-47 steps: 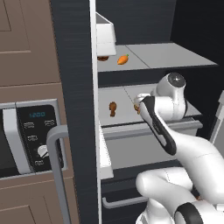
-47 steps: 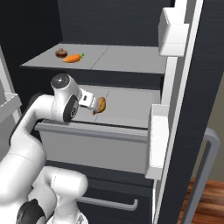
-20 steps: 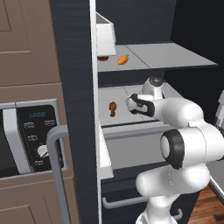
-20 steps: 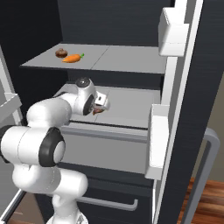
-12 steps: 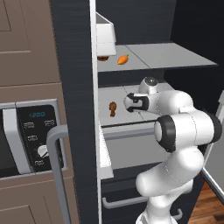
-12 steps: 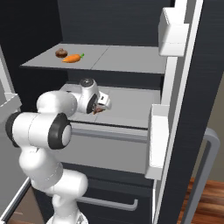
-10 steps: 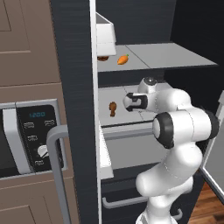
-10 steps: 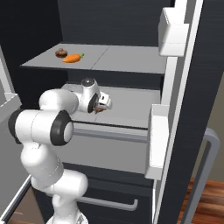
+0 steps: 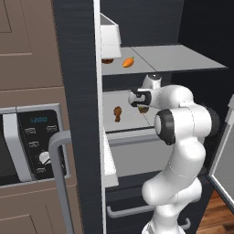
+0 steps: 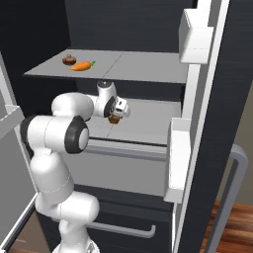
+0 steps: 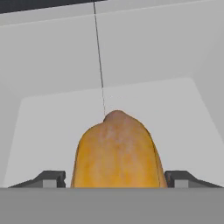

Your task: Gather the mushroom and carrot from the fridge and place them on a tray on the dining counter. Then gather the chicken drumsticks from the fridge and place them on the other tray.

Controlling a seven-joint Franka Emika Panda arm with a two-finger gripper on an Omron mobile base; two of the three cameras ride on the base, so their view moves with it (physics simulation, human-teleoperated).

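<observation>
The fridge (image 9: 75,68) stands open. On its upper shelf lie the dark brown mushroom (image 9: 108,61) (image 10: 68,59) and the orange carrot (image 9: 129,62) (image 10: 82,64). One chicken drumstick lies on the middle shelf, on the left (image 9: 117,113); a second is in my hand (image 9: 143,109) (image 10: 114,118) just above the shelf. My gripper (image 9: 137,98) (image 10: 117,114) (image 11: 114,177) is closed on that second drumstick (image 11: 117,153). One fingertip (image 11: 54,177) stands on each side, both against the meat. The dining counter and trays are out of view.
A white door bin (image 9: 109,32) (image 10: 195,37) hangs level with the upper shelf. A white drawer front (image 10: 123,165) runs below the middle shelf. The brown cabinet with the black oven panel (image 9: 29,137) stands left of the fridge. My elbow (image 9: 183,121) fills the fridge opening.
The arm has swung up and into the middle shelf. The hand has slid left onto the right-hand drumstick, so its fingers now flank it. The left drumstick lies where it was; the right one has been lifted.
</observation>
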